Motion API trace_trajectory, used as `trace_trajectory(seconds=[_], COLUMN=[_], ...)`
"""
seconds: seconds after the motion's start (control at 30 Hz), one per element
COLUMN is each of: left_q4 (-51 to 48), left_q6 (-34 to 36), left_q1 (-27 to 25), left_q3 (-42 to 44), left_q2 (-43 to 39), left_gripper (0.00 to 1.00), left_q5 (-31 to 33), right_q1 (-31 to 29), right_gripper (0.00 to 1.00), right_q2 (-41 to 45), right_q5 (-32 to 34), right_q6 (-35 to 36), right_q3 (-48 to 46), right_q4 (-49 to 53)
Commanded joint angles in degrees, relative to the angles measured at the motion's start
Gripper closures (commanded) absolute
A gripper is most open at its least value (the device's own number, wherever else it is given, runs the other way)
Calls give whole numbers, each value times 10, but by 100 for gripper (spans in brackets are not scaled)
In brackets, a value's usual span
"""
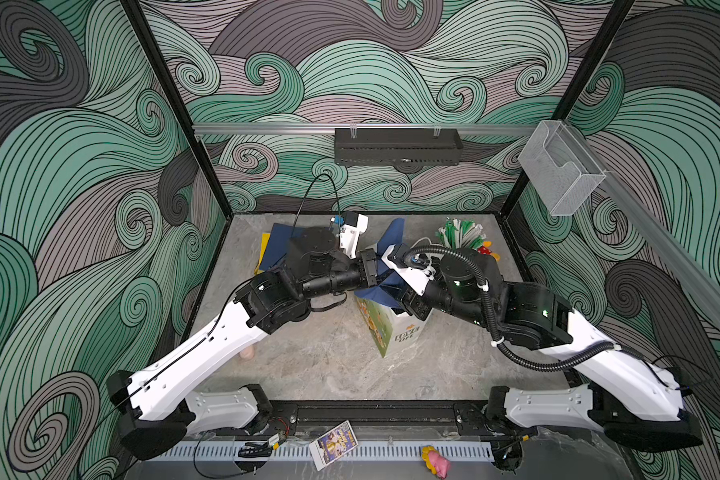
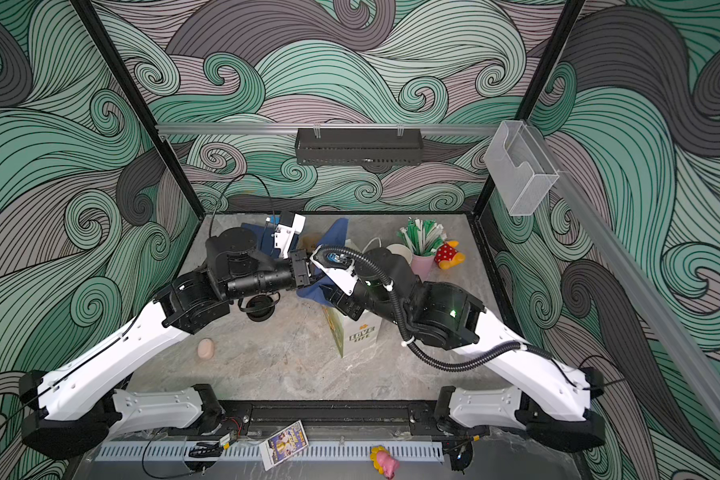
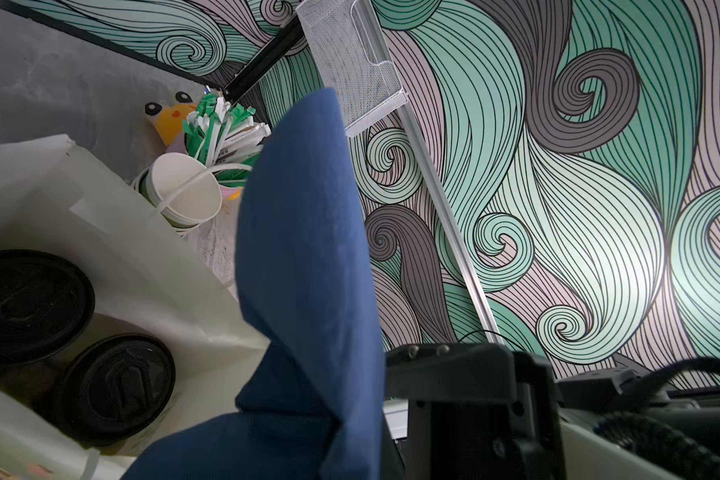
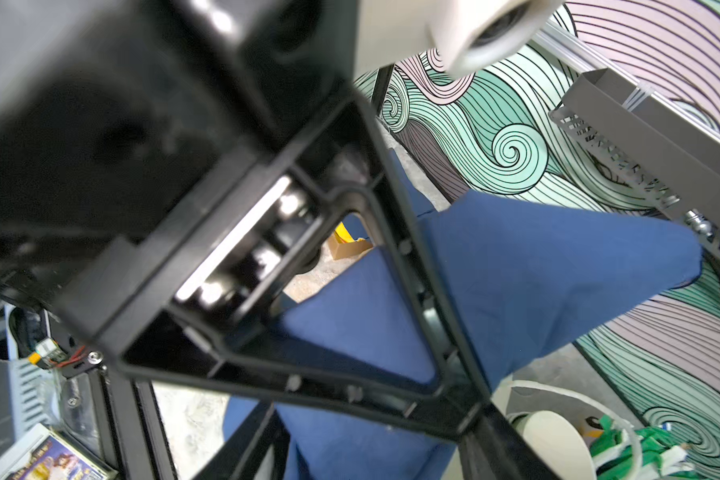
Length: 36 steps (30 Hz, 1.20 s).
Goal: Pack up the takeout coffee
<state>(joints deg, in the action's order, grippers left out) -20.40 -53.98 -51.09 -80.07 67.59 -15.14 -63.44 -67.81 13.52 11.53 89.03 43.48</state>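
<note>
Two takeout coffee cups with black sip lids (image 3: 26,303) (image 3: 117,386) stand inside the cream paper bag (image 1: 395,332) (image 2: 356,332) (image 3: 38,195). A stack of empty paper cups (image 3: 186,193) (image 2: 400,251) stands behind the bag. One loose black lid (image 2: 260,309) lies on the table under my left arm. A blue cloth (image 1: 393,237) (image 2: 335,232) (image 3: 304,249) (image 4: 537,270) hangs over the bag's mouth. My left gripper (image 1: 371,266) (image 2: 306,270) is shut on it. My right gripper (image 4: 366,449) (image 2: 327,293) faces it, jaws apart, the cloth between them.
A pink cup of wrapped straws (image 2: 422,262) and a yellow toy (image 2: 447,255) stand at the back right. More folded cloths (image 1: 273,247) lie at the back left. A small pinkish lump (image 2: 206,348) rests front left. A black basket (image 1: 398,145) hangs on the back rail.
</note>
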Motion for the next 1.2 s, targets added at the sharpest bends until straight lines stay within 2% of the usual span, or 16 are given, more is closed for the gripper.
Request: trace_trajectory(seconds=[0.0,0.17,0.2,0.3,0.43,0.47,0.57,0.63,0.67,0.77,0.87,1.03,1.17], left_q4=[45,68,68,78,98,96,63,32,18,-25,-76,-110,-105], left_q6=[-14,-28,-28,-27,-16,-6,42,78,92,127,149,146,122], left_q1=[-2,-1,-1,0,1,1,3,3,3,4,8,22,35], left_q3=[2,11,11,16,25,24,17,15,17,23,21,41,71], left_q2=[-13,-13,-13,-17,-27,-31,-52,-76,-89,-124,-138,-138,-143], left_gripper=[100,100,96,83,57,51,35,21,18,15,12,12,12], left_q5=[-33,-50,-49,-47,-30,-20,51,123,157,255,310,306,287], right_q1=[-3,-3,-3,-2,0,1,4,8,9,17,47,113,131], right_gripper=[50,67,72,85,100,100,100,100,100,100,100,100,100], right_q2=[5,9,10,12,17,18,23,25,25,24,16,-35,-104], right_q5=[-23,-37,-40,-48,-60,-61,-57,-52,-47,-22,-22,-15,-18], right_q6=[6,3,1,-2,-17,-22,-51,-88,-104,-163,-212,-232,-217], right_q3=[-6,-9,-9,-6,-6,-7,-6,6,13,50,94,178,236], right_q4=[-24,-24,-23,-16,-9,-5,18,47,61,114,168,258,316])
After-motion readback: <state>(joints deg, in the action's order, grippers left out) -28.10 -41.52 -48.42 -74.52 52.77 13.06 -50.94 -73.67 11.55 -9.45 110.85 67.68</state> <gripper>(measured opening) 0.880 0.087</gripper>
